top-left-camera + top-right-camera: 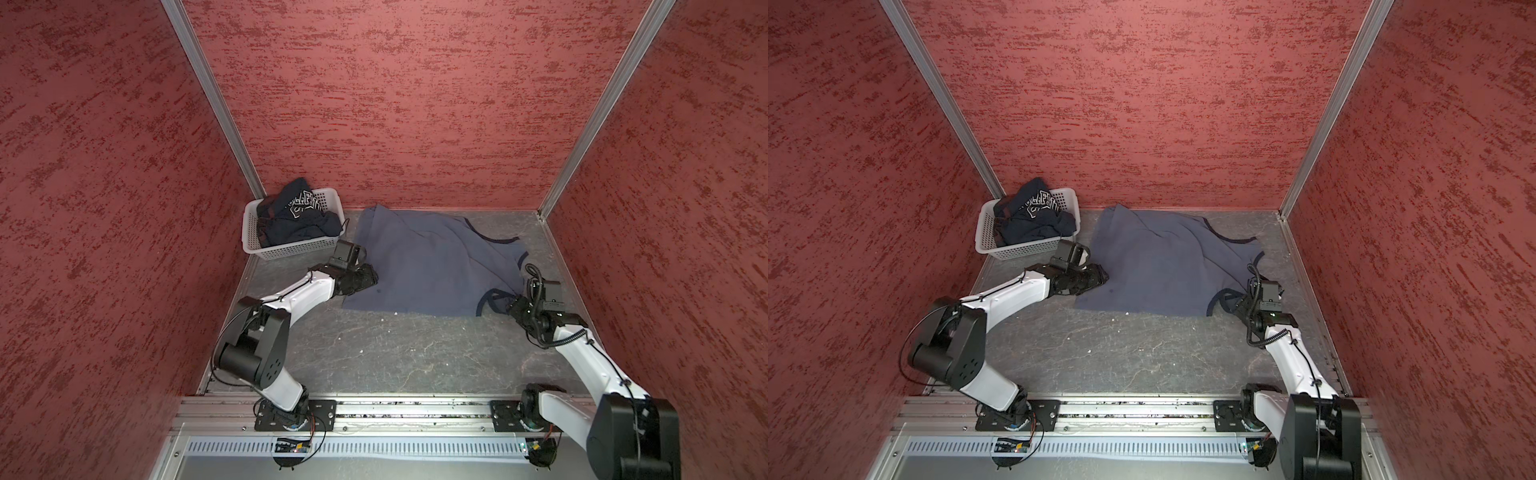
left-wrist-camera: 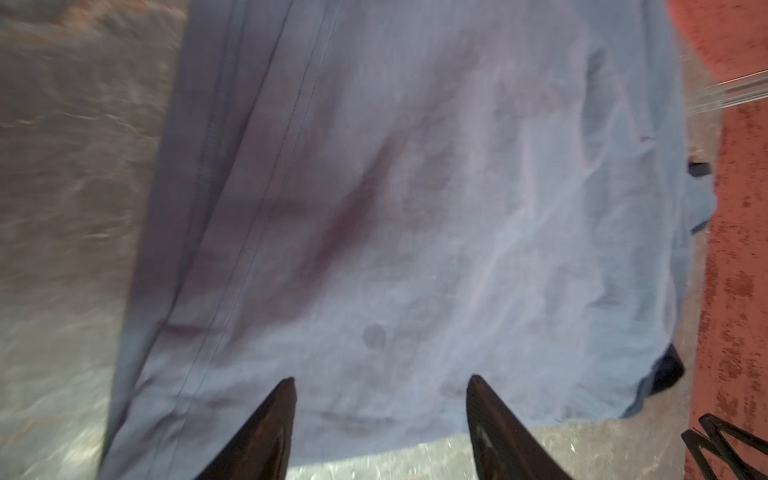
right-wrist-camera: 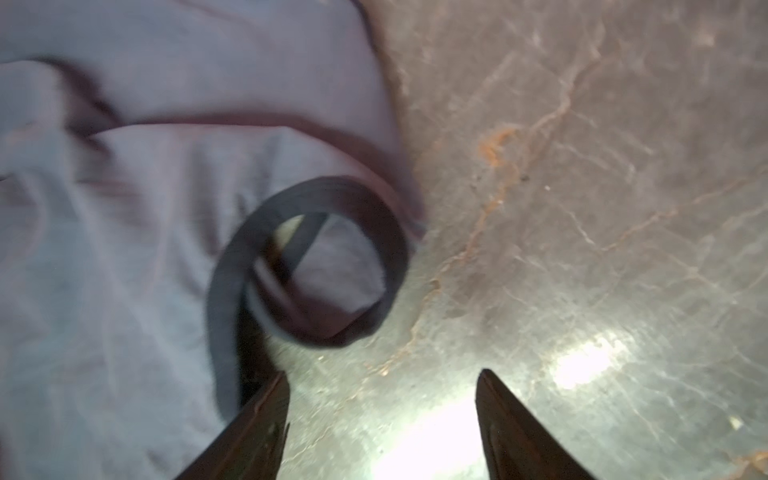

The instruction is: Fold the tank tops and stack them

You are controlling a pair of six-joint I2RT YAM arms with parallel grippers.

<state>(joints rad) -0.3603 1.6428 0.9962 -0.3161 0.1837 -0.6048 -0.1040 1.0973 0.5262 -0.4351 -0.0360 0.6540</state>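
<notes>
The slate grey-blue tank top [image 1: 432,266] [image 1: 1163,266] lies spread and wrinkled at the back of the table, its navy-trimmed straps toward the right. My left gripper [image 1: 372,276] [image 2: 380,380] is open over the shirt's left edge [image 2: 415,208], with cloth beneath the gap but nothing pinched. At the near right corner my right gripper [image 1: 511,307] [image 3: 382,374] is open over bare table, beside a curled navy strap loop [image 3: 316,257]. The dark navy tank top [image 1: 299,216] [image 1: 1034,216], with white lettering showing, is bunched in the basket.
A white perforated basket [image 1: 291,249] [image 1: 1025,249] stands in the back left corner, close to my left wrist. Red textured walls close in three sides. Grey marbled table [image 1: 395,353] stretches from the shirt to the front metal rail [image 1: 415,409].
</notes>
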